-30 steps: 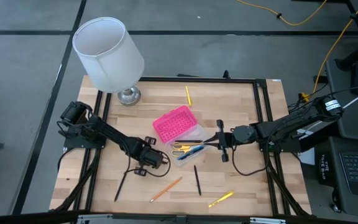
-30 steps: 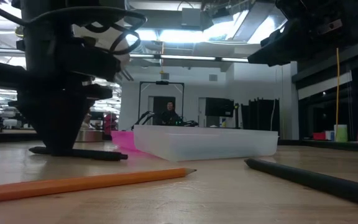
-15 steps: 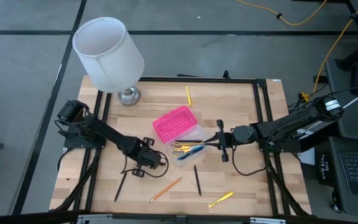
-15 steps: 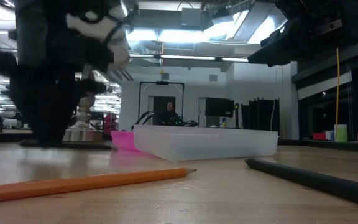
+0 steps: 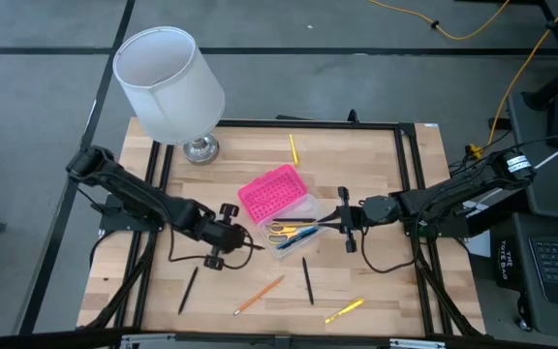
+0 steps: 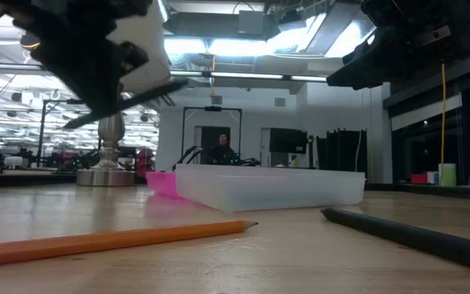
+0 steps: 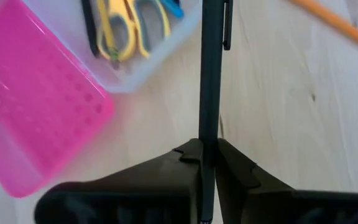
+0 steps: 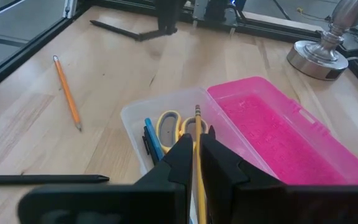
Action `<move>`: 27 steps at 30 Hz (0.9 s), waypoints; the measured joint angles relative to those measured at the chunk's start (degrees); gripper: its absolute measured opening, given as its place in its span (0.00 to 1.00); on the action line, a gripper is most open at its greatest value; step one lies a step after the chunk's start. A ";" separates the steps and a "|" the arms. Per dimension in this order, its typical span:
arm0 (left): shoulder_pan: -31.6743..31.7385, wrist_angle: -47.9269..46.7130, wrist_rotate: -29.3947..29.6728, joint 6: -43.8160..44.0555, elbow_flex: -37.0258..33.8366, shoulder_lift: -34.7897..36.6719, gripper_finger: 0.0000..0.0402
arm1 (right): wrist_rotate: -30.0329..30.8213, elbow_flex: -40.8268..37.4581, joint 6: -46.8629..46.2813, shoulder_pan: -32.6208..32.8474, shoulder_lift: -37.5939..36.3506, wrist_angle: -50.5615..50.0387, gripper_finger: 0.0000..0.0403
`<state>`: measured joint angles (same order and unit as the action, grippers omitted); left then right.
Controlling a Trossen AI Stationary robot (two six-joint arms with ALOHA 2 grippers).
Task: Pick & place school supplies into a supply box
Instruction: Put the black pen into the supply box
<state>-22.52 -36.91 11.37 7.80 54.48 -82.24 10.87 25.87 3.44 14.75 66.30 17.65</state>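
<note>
Your left end effector [image 7: 207,163] is pinching a black pen [image 7: 211,74], lifted off the desk [image 5: 376,155] just beside the supply box [image 5: 281,206]. Your right end effector [image 8: 196,152] is clamped on a pencil [image 8: 199,163] over the box's clear base, where scissors [image 8: 174,124] lie.

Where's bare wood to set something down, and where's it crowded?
Free: between lamp base and yellow pencil; the corner beyond the right gripper.
Crowded: around the supply box, where the left gripper holds a black pen.
</note>
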 joint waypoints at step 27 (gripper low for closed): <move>0.68 37.32 8.40 -1.37 -20.57 10.25 0.03 | 4.52 0.02 4.31 -0.01 -0.02 1.90 0.09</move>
<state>-21.85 0.42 19.77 6.43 33.91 -71.99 15.40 25.89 7.75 14.74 66.28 19.54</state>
